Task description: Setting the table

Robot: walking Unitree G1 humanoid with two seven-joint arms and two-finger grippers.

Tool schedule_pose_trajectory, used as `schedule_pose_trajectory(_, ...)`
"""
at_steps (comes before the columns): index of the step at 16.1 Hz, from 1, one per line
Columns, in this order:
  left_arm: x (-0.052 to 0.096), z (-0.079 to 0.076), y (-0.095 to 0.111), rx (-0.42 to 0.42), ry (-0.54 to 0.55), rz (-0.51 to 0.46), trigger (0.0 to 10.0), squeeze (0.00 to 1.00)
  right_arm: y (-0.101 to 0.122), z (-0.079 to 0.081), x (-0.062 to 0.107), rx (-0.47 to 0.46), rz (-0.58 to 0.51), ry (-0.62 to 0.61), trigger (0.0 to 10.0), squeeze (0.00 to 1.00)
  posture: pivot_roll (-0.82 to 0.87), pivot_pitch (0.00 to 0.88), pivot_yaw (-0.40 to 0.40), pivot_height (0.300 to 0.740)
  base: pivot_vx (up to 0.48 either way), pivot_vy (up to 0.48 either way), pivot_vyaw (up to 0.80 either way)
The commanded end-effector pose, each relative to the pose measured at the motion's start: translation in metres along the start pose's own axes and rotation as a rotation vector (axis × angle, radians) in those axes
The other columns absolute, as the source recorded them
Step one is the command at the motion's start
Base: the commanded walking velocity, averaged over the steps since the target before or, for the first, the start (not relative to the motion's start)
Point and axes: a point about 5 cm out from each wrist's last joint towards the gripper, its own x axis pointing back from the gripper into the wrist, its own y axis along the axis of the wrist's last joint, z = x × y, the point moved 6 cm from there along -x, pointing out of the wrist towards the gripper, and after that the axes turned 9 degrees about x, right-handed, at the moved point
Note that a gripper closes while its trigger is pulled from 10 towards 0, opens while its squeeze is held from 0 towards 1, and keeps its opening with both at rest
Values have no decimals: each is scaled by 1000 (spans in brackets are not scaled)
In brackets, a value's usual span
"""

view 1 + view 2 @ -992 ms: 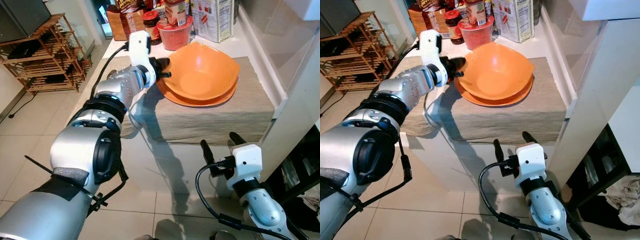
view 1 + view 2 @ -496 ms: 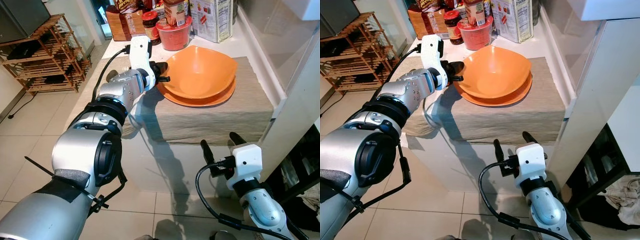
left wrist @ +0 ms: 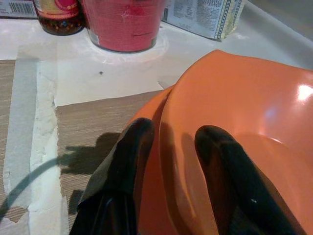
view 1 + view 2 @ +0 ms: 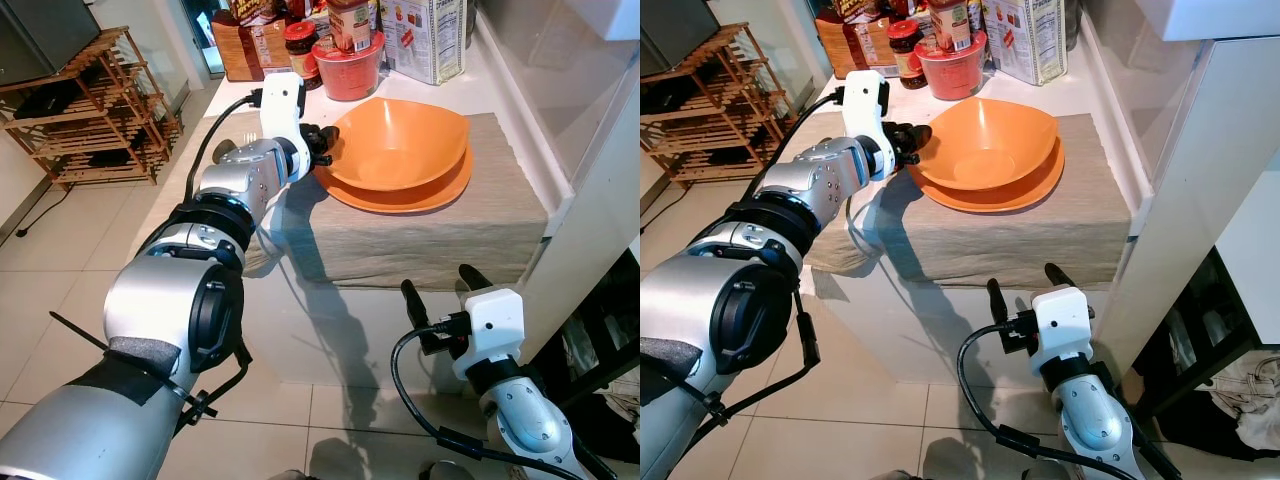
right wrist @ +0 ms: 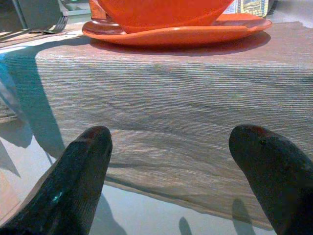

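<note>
Orange bowl [image 4: 400,142] sits on an orange plate [image 4: 420,195] atop the beige cloth [image 4: 440,235] on the bench [image 4: 500,70]. Nearest, the right hand [image 4: 440,290] hangs wide open below the bench edge. Farther, the left hand [image 3: 171,142] stands open around the bowl's left rim, one finger on each side.

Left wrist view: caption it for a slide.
Left gripper stands open around the orange bowl's rim, jaws astride it, above the plate.

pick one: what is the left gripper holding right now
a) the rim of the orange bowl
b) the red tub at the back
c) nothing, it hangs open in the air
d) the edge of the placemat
c: the left gripper is open, with one black finger on each side of the orange bowl rim, as the left wrist view shows.
</note>
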Motion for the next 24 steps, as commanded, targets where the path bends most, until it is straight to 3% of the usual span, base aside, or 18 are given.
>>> schedule_pose_trajectory(1,3,1,23,-15,1,-51,10000,1000,-3,5,-1,-9,16,13,10000,0,-189,70,199,740,0,0,0)
schedule_pose_trajectory(3,5,1,36,-36,-2,-88,10000,1000,-4,5,0,-9,18,15,10000,0,-187,70,199,740,0,0,0)
schedule_pose_trajectory(10,18,2,50,-163,-95,-124,10000,1000,-7,7,1,-14,23,13,10000,0,-165,60,204,740,0,0,0)
schedule_pose_trajectory(11,25,2,51,-182,-126,-132,10000,1000,-8,7,0,-15,24,12,10000,0,-160,57,204,740,0,0,0)
schedule_pose_trajectory(12,46,7,53,-224,-145,-160,10000,1000,-10,7,0,-16,25,13,10000,0,-140,49,200,740,0,0,0)
schedule_pose_trajectory(14,61,10,38,-271,-150,-157,10000,1000,-11,8,-2,-15,25,22,10000,0,-123,41,193,740,0,0,0)
schedule_pose_trajectory(16,78,26,3,-230,-101,-143,10000,1000,-11,10,-7,-14,17,36,10000,0,-109,31,183,740,0,0,0)
schedule_pose_trajectory(18,94,28,-8,-209,-72,-180,10000,1000,-11,11,-9,-12,11,45,10000,0,-100,25,174,740,0,0,0)
schedule_pose_trajectory(19,101,25,-9,-201,-70,-199,10000,953,-11,11,-10,-11,10,47,10000,0,-95,22,169,740,0,0,0)
schedule_pose_trajectory(20,112,20,-5,-187,-63,-243,10000,0,-12,10,-11,-8,9,50,10000,0,-88,18,163,740,0,0,0)
schedule_pose_trajectory(22,130,9,-1,-153,-25,-312,10000,0,-12,10,-13,3,0,56,10000,0,-80,15,159,740,0,0,0)
schedule_pose_trajectory(24,140,6,-23,-118,22,-314,10000,0,-12,10,-16,5,-7,56,10000,0,-74,12,152,740,0,0,0)
